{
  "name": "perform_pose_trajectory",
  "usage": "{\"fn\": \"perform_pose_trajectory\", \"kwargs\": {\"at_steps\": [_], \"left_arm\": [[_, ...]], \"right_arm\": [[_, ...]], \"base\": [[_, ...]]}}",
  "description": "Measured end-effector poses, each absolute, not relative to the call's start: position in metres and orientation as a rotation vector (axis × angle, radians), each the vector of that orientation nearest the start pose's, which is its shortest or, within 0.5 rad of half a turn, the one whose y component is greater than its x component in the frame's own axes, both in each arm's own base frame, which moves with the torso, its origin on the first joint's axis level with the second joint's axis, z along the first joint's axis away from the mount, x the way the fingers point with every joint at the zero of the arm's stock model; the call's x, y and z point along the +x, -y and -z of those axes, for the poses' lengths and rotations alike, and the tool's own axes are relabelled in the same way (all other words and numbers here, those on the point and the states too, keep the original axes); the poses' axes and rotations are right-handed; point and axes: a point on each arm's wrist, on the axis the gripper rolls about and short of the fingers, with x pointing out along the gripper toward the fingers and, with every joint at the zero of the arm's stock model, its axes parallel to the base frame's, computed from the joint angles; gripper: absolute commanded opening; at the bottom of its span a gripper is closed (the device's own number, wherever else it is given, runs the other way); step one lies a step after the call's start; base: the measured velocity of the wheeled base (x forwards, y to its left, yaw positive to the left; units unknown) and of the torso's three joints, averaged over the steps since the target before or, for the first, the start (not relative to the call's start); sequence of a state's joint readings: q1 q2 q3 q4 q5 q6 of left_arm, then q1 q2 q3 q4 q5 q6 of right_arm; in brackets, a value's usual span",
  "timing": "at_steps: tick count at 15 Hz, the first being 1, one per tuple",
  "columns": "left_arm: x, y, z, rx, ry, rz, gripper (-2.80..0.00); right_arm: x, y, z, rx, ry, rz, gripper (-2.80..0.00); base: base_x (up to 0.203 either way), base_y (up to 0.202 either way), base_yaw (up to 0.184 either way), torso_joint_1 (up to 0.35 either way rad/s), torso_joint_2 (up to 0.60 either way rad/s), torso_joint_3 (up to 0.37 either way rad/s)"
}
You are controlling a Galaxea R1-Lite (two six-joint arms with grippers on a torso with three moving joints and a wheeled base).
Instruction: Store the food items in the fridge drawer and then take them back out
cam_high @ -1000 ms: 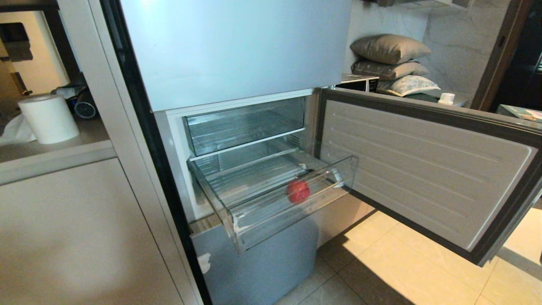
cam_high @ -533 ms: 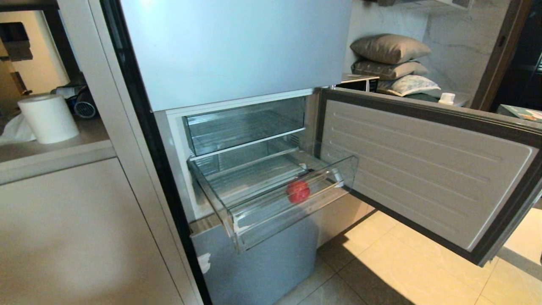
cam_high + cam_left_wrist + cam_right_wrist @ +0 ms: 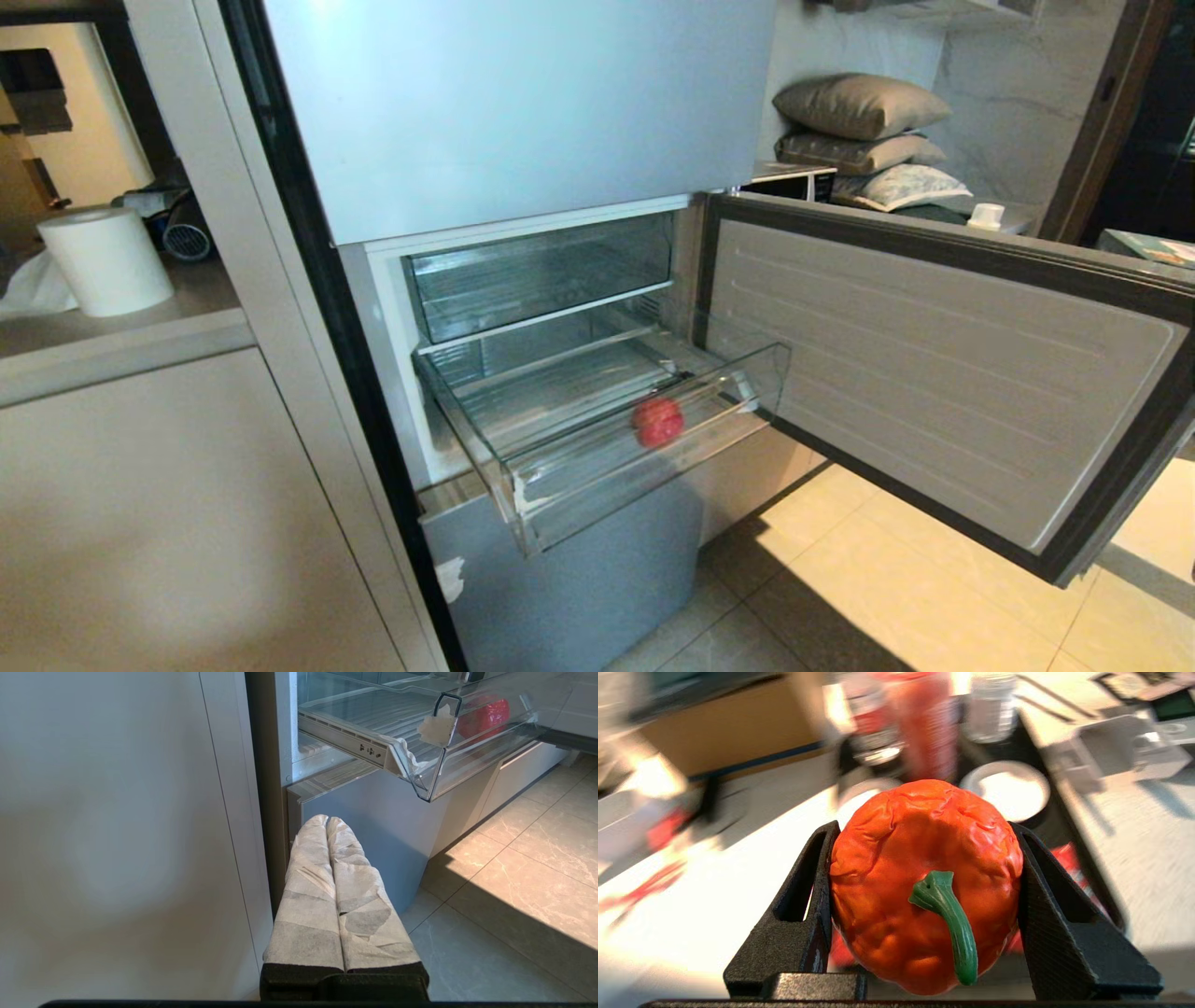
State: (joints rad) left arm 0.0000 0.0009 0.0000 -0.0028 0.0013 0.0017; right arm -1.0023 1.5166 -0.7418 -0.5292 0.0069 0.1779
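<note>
A small glossy red fruit [image 3: 658, 422] lies in the pulled-out clear fridge drawer [image 3: 597, 485], near its front wall towards the right; the fruit [image 3: 483, 716] and drawer [image 3: 420, 760] also show from the left wrist. My left gripper [image 3: 327, 820] hangs low beside the fridge's bottom panel, its wrapped fingers [image 3: 308, 882] pressed together and empty. My right gripper [image 3: 924, 826], outside the head view, is shut on an orange-red bell pepper [image 3: 896, 868] with a green stem [image 3: 952, 924], clamped between both black fingers above a blurred table.
The fridge door [image 3: 934, 373] stands open to the right over the tiled floor [image 3: 887, 597]. Above the drawer sits a clear upper compartment [image 3: 541, 275]. A paper roll [image 3: 105, 261] stands on the counter at left. A black tray [image 3: 1069, 826] with bottles and a white bowl [image 3: 1008, 788] lies behind the pepper.
</note>
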Motion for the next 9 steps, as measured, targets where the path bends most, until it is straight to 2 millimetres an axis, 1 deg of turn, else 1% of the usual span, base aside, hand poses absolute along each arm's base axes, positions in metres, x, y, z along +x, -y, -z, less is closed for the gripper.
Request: {"fn": "perform_pose_trajectory", "kwargs": {"at_steps": [3, 5, 7, 9], "left_arm": [[-0.023, 0.0, -0.076, 0.002, 0.002, -0.001, -2.8], [-0.023, 0.0, -0.076, 0.002, 0.002, -0.001, -2.8], [-0.023, 0.0, -0.076, 0.002, 0.002, -0.001, -2.8], [-0.023, 0.0, -0.076, 0.002, 0.002, -0.001, -2.8]], "right_arm": [[0.148, 0.285, -0.19, 0.302, -0.148, 1.078, -2.8], [0.149, 0.325, -0.174, 0.313, -0.153, 1.105, -2.8], [0.151, 0.359, -0.158, 0.317, -0.139, 1.105, -2.8], [0.156, 0.384, -0.14, 0.337, -0.132, 1.043, -2.8]], "base": [[0.0, 0.0, 0.0, 0.0, 0.0, 0.0], [0.0, 0.0, 0.0, 0.0, 0.0, 0.0], [0.0, 0.0, 0.0, 0.0, 0.0, 0.0], [0.0, 0.0, 0.0, 0.0, 0.0, 0.0]]}}
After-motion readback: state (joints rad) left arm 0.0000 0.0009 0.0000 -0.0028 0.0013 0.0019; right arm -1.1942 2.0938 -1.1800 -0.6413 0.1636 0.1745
